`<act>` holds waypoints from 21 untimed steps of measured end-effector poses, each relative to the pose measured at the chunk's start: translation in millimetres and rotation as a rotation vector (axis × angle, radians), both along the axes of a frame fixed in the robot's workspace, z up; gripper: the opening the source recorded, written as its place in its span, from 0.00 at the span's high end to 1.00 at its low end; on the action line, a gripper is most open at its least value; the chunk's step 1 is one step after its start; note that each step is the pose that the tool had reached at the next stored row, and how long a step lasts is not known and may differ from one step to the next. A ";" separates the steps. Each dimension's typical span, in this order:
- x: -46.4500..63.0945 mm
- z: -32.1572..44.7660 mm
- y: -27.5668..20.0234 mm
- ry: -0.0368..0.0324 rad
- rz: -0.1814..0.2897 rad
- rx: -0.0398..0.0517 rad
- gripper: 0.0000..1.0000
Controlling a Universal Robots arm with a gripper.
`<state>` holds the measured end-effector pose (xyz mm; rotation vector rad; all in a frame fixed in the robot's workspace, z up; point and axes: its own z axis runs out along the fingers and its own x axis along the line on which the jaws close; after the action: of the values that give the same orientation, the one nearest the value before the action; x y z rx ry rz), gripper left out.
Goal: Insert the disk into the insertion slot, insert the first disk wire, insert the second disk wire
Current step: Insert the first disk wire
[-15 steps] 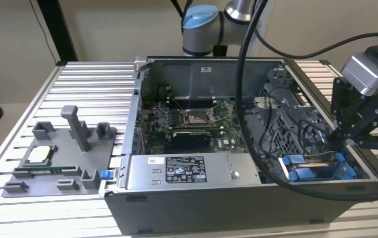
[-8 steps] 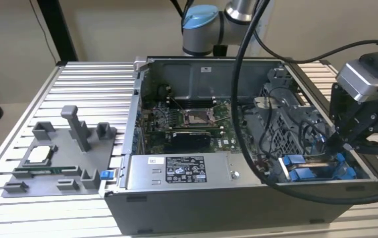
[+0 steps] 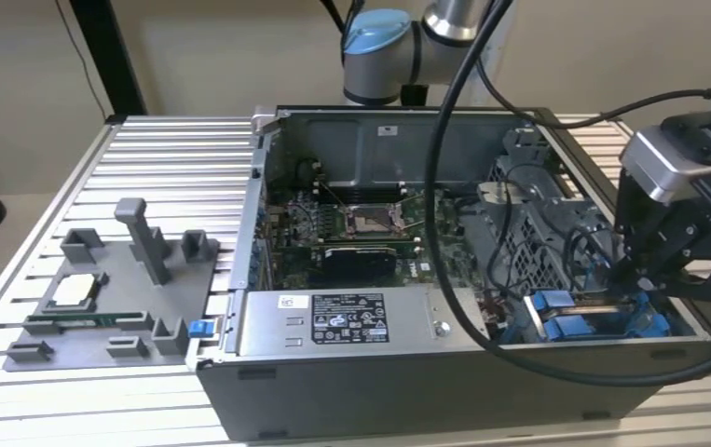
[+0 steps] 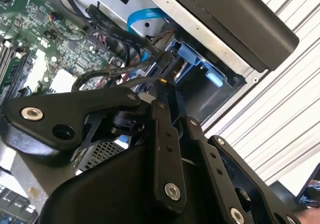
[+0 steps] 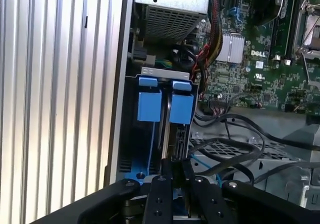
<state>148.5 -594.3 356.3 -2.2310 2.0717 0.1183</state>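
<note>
- Exterior view: one arm reaches down into the open computer case (image 3: 455, 391) on the slatted table (image 3: 157, 158). Its one gripper (image 3: 637, 282) hangs over the corner of the case nearest the camera, on the exterior view's right.
- In the first wrist view the insertion slot (image 5: 165, 71) lies just beyond the gripper (image 5: 176, 167). Two blue latch tabs (image 5: 149, 104) (image 5: 181, 106) stand side by side at its far end.
- The disk (image 5: 175, 140) appears to sit edge-on inside that slot, beneath the second tab. I judge the first step done.
- In both wrist views the jaws stand close together with no gap showing between them. Whether something thin, such as a wire's plug, is pinched there I cannot tell.
- My judgement is that the step in hand is a disk wire. The gripper (image 4: 167, 86) is right at the near end of the disk, and loose black cables (image 5: 235, 144) lie just beside it.
- As I judge it, work here calls for a plug squared to the disk's edge and a straight push. The slot walls and the cables leave little room to either side.
- Counted: one disk, one slot and two blue tabs. There is one pale blue flat cable (image 4: 145, 16) and several black cables, too tangled to count.
- Elsewhere there is one labelled power-supply box (image 3: 343, 321), one processor socket (image 3: 368, 221) and one grey parts tray (image 3: 106, 317), well apart on the table.
</note>
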 end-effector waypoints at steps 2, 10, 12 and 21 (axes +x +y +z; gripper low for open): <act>0.6 -2.4 0.4 0.0038 -0.011 -0.0001 1.00; 7.8 -11.6 5.0 0.0104 -0.041 0.0000 1.00; 8.6 -11.6 6.5 0.0127 -0.045 -0.0001 1.00; 8.9 -11.6 7.5 0.0238 -0.110 0.0003 1.00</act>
<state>157.5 -586.8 344.7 -2.1196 2.2010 0.1374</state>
